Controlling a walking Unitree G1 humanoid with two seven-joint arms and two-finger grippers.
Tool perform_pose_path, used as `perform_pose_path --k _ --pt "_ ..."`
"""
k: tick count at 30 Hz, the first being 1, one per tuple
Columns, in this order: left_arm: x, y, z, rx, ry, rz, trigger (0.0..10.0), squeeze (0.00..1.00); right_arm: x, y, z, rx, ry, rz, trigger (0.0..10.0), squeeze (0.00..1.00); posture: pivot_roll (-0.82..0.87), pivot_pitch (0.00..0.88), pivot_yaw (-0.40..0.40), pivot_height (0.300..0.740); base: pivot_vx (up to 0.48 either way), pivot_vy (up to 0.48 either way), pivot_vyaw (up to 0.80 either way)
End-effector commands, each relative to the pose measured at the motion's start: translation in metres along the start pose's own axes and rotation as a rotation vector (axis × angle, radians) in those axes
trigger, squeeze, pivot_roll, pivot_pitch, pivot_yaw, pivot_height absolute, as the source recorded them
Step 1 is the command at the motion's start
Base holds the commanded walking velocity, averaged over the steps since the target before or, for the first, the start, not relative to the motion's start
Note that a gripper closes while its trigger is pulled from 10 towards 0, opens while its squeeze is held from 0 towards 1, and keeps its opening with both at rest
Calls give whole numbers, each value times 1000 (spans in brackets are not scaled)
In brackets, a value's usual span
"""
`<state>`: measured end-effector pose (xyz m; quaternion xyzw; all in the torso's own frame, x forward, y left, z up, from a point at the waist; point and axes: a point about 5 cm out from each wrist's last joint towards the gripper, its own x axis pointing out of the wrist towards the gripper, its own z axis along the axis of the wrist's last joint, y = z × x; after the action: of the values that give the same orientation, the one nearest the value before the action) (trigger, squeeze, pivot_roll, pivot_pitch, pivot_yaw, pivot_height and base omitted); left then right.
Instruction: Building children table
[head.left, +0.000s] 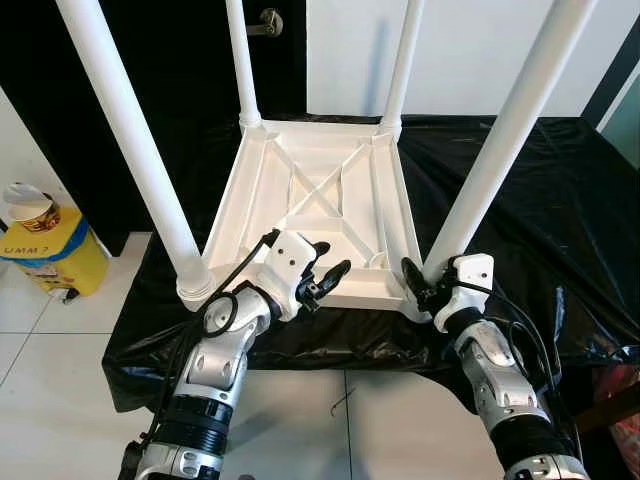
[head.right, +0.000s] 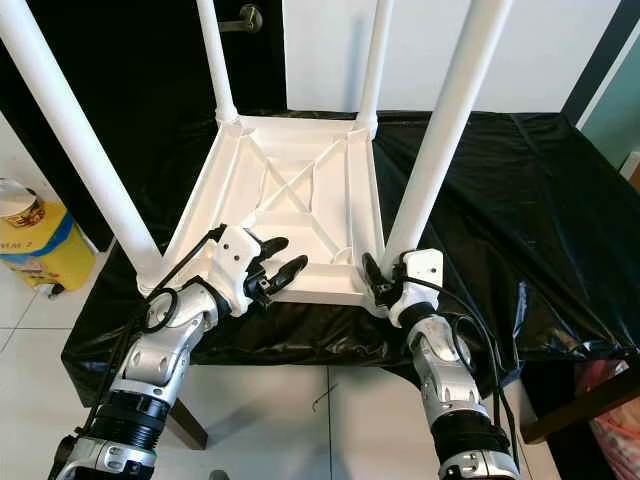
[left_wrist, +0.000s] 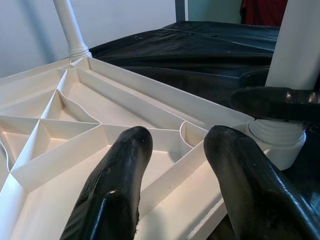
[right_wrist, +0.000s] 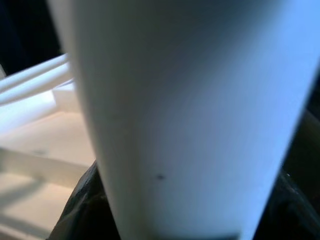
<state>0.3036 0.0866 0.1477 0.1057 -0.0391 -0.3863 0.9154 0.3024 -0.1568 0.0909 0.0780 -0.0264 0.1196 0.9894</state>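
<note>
Upturned white kids' table (head.left: 320, 190) on black cloth (head.left: 540, 200). Right tool (head.left: 428, 285) clamps near-right leg (head.left: 500, 150); left tool (head.left: 322, 272) wide open over frame.

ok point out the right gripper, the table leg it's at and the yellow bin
right gripper (head.left: 428, 285), left eye view, between its black fingers
near right table leg (head.left: 500, 150), left eye view, mid shaft
yellow bin (head.left: 55, 255), left eye view, front side

Upside-down white table top (head.right: 290, 210) on black sheet (head.right: 500, 220), four white legs up.
Left gripper (head.right: 277, 262) at 7 o'clock of the top, fingers spread over near rim. Right gripper (head.right: 378, 280) at 5 o'clock, closed around base of near-right leg (head.right: 440, 130). Yellow bin (head.right: 40, 250) at 9 o'clock on tiled floor.
</note>
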Motion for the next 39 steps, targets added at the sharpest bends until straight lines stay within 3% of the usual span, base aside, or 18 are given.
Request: perform_pose_path --k 1,2,3,5,6,7,8,9,13,27,29,32,36,37,38,39 --pt "-1 1 -1 -6 -2 66 10000 0 -6 1 -18 124 84 -41 10000 0 23 0 -51 740 0 0 0" --pt "-2 1 -1 -7 -3 67 10000 0 -6 4 -21 240 95 -71 10000 0 24 0 -54 740 0 0 0" --pt "-2 1 -1 -7 -3 67 10000 0 -6 4 -21 240 95 -71 10000 0 24 0 -54 740 0 0 0" --pt "-2 1 -2 -9 -2 68 10000 0 -6 10 -25 497 108 -110 10000 0 25 0 -55 740 0 0 0" --pt "-2 1 -2 -9 -2 68 10000 0 -6 10 -25 497 108 -110 10000 0 25 0 -55 740 0 0 0" --pt "-2 1 -2 -10 -2 69 10000 0 -5 13 -25 641 100 -125 10000 0 24 0 -55 740 0 0 0" --pt "-2 1 -2 -10 -2 69 10000 0 -5 13 -25 641 100 -125 10000 0 24 0 -55 740 0 0 0" --pt "-2 1 -2 -10 -3 69 10000 0 -4 15 -24 738 87 -130 10000 0 24 0 -54 740 0 0 0" --pt "-2 0 -2 -10 -3 70 10000 0 -1 17 -21 845 72 -118 10000 0 23 0 -53 740 0 0 0" --pt "-2 0 -2 -14 -5 74 10000 0 -1 18 -9 796 84 -52 10000 0 24 0 -57 740 0 0 0" --pt "-2 0 -2 -14 -5 76 10000 0 0 17 -5 712 80 -35 10000 0 26 0 -57 740 0 0 0" --pt "-3 1 -2 -13 -6 80 10000 0 4 12 9 488 36 -17 10000 0 26 0 -54 740 0 0 0" --pt "-3 1 -2 -13 -5 80 10000 0 6 10 16 397 18 -3 10000 0 24 0 -52 740 0 0 0" --pt "-4 1 -2 -13 -5 79 10000 0 6 10 18 347 10 7 10000 82 23 0 -51 740 0 0 0" --pt "-4 1 -2 -13 -5 79 10000 0 6 10 18 347 10 7 10000 82 23 0 -51 740 0 0 0" --pt "-4 1 -2 -14 -4 79 10000 0 6 9 21 298 2 16 10000 1000 23 0 -50 740 0 0 0"
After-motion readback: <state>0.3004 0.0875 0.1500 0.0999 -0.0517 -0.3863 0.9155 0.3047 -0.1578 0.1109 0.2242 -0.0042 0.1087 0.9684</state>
